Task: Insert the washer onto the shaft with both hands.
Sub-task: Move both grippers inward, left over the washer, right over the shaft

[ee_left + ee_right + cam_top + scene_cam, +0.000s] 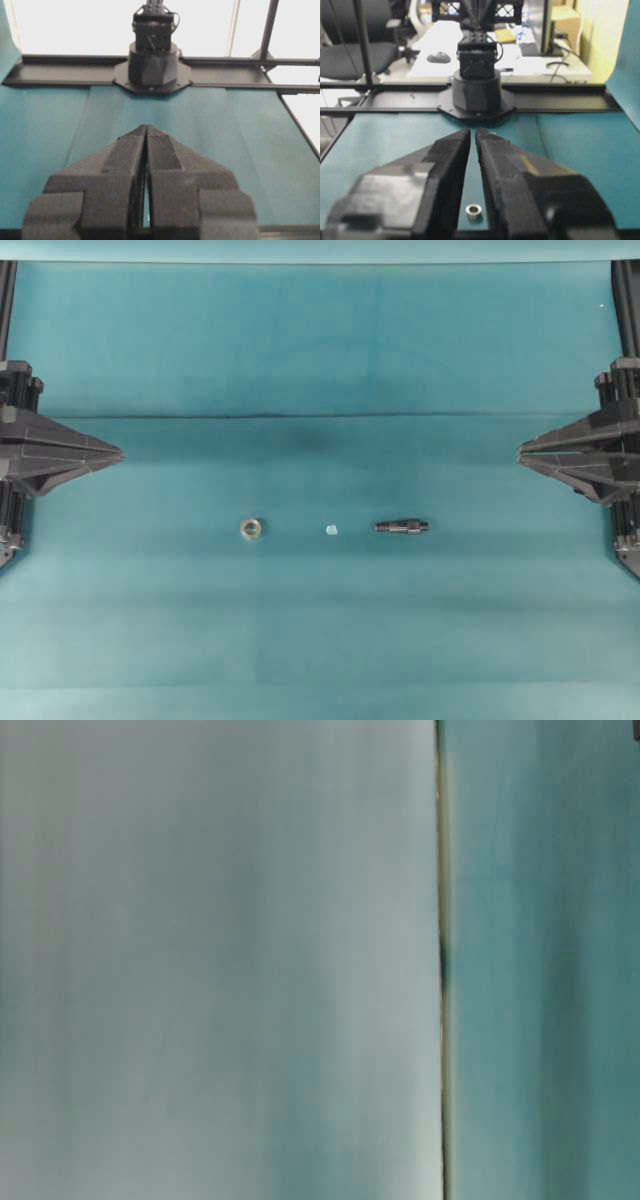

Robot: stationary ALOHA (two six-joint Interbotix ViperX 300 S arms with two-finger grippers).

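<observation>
Overhead exterior shows creased teal cloth (pixel 320 360) under washer (pixel 251 529) and shaft (pixel 401 527).

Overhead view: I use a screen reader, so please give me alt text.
A washer, a white speck and a shaft lie in a row, apart, on a teal mat. The left gripper, shut, and right gripper, slightly open, sit at opposite edges.

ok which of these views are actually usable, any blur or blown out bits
Overhead view: sharp and evenly lit, washer and shaft clear. Table-level view: total blur, nothing readable. Left wrist view: background blown out white behind the left gripper. Right wrist view: right gripper soft up close.
</observation>
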